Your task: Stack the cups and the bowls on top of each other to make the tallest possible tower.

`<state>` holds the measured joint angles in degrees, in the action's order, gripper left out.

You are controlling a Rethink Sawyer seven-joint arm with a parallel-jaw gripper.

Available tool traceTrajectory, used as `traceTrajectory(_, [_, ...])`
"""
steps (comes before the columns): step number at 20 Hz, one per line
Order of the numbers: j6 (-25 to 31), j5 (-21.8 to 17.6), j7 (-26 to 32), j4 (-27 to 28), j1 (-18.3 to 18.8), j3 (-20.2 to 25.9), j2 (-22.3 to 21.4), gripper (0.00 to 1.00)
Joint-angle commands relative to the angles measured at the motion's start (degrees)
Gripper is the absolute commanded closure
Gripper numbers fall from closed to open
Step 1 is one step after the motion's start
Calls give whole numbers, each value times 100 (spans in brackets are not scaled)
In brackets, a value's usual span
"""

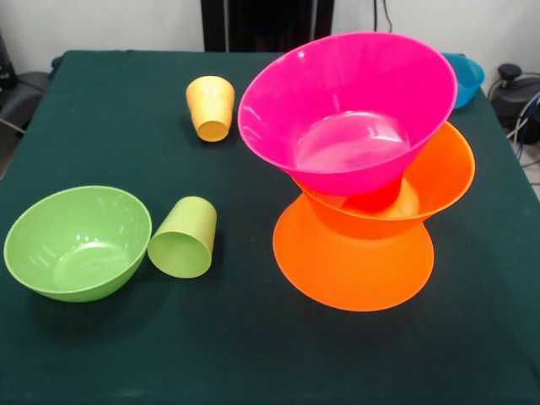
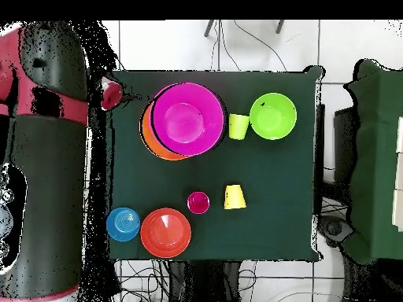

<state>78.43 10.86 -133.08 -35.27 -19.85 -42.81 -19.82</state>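
Note:
The tower (image 1: 363, 177) stands right of centre: an upturned orange bowl (image 1: 354, 266), an upright orange bowl (image 1: 439, 173) on it, and a pink bowl (image 1: 346, 105) tilted on top. A red-orange patch (image 1: 377, 198) shows under the pink bowl. From overhead the pink bowl (image 2: 187, 118) covers the orange ones (image 2: 151, 138). A yellow-orange cup (image 1: 210, 107) and a lime green cup (image 1: 183, 238) lie on their sides. The lime green bowl (image 1: 76, 243) is upright. The blue bowl (image 2: 123, 224), red-orange bowl (image 2: 165, 233) and magenta cup (image 2: 198, 202) sit near the robot's side. No gripper shows in the front view.
The red and black arm (image 2: 47, 157) hangs beside the table's left edge in the overhead view, off the dark green cloth (image 1: 253, 354). The black pedestal (image 1: 261, 25) stands at the far side. Cables and equipment lie around the table.

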Motion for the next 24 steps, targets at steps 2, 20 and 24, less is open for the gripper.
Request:
traceTrajectory(2, [653, 244, 139, -1139, 139, 687, -1304, 0])
traceTrajectory(20, [413, 388, 3186, -3339, 2212, 1905, -3679, 0])
traceTrajectory(24, [427, 496, 3216, -3425, 2498, 2178, -3693, 0])
